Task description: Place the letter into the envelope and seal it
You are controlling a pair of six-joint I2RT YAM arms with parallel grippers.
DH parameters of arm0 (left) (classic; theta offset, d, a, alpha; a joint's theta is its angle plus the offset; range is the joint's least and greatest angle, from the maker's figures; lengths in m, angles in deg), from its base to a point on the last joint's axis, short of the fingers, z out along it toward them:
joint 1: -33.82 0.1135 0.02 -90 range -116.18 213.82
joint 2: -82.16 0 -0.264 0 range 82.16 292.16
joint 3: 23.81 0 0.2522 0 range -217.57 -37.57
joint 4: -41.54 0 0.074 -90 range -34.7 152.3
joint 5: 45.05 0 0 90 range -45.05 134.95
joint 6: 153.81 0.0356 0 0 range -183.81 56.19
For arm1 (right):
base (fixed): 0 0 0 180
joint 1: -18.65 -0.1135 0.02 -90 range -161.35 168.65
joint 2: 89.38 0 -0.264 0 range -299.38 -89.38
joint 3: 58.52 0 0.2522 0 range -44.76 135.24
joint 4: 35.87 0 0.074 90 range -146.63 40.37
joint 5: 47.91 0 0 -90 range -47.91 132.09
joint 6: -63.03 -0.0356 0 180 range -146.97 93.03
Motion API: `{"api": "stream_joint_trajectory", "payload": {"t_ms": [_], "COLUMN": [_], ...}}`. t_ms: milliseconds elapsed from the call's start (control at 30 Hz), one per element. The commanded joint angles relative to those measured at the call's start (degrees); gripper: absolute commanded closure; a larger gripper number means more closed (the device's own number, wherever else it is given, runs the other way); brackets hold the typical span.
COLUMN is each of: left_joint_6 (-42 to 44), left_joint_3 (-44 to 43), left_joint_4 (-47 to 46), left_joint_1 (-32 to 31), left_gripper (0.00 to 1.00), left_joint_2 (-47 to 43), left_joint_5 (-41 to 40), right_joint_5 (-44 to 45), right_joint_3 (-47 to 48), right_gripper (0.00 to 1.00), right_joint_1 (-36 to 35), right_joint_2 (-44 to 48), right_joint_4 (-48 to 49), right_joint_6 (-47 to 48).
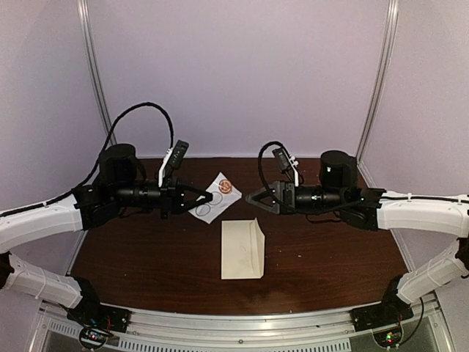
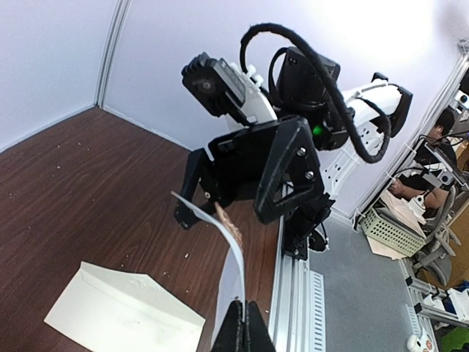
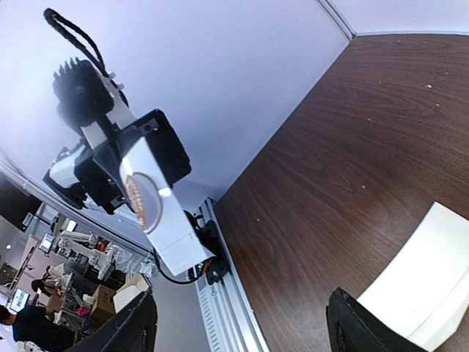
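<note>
Dark wood table (image 1: pixel 146 257), white walls (image 1: pixel 234 73), envelope (image 1: pixel 242 249) flat, left fingers (image 2: pixel 233 334) pinching sticker card (image 1: pixel 222 196), right fingers (image 3: pixel 359 326) apart

Left fingers (image 1: pixel 193 193) grip the sticker card (image 1: pixel 222 192) near the envelope (image 1: pixel 242 251).

You have bare tabletop (image 1: pixel 139 257) left and right of the envelope (image 1: pixel 242 249). Beyond its far end, the card (image 1: pixel 220 194) in your left claw (image 1: pixel 199 198) fills the gap to the right claw (image 1: pixel 253 198).

Envelope (image 3: pixel 432 279) cropped in right wrist view, sticker card (image 1: pixel 214 199) print — unreadable
</note>
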Motion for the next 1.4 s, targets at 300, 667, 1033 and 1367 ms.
{"api": "stream_joint_trajectory", "payload": {"t_ms": [300, 667, 1033, 1367], "left_joint_6": [1.4, 3.4, 3.8, 3.8], "left_joint_3": [-3.0, -4.7, -5.9, -6.0], "left_joint_4": [-2.2, 2.0, 2.9, 3.5], "left_joint_1": [-1.7, -2.8, -3.6, -3.7], "left_gripper": [1.0, 1.0, 1.0, 1.0], "left_joint_2": [2.8, 4.7, 6.0, 5.7], "left_joint_5": [4.7, 7.5, 8.3, 8.0], "right_joint_5": [10.2, -5.0, -8.1, -9.3], "right_joint_3": [8.5, 12.8, 12.4, 12.4], "right_gripper": [0.35, 0.52, 0.65, 0.72], "right_joint_1": [-2.1, -2.1, -2.2, -2.2], "right_joint_2": [4.5, 1.7, -0.5, -1.1], "right_joint_4": [-7.8, -12.1, -12.2, -12.1], "right_joint_6": [9.2, 12.5, 11.9, 11.7]}}
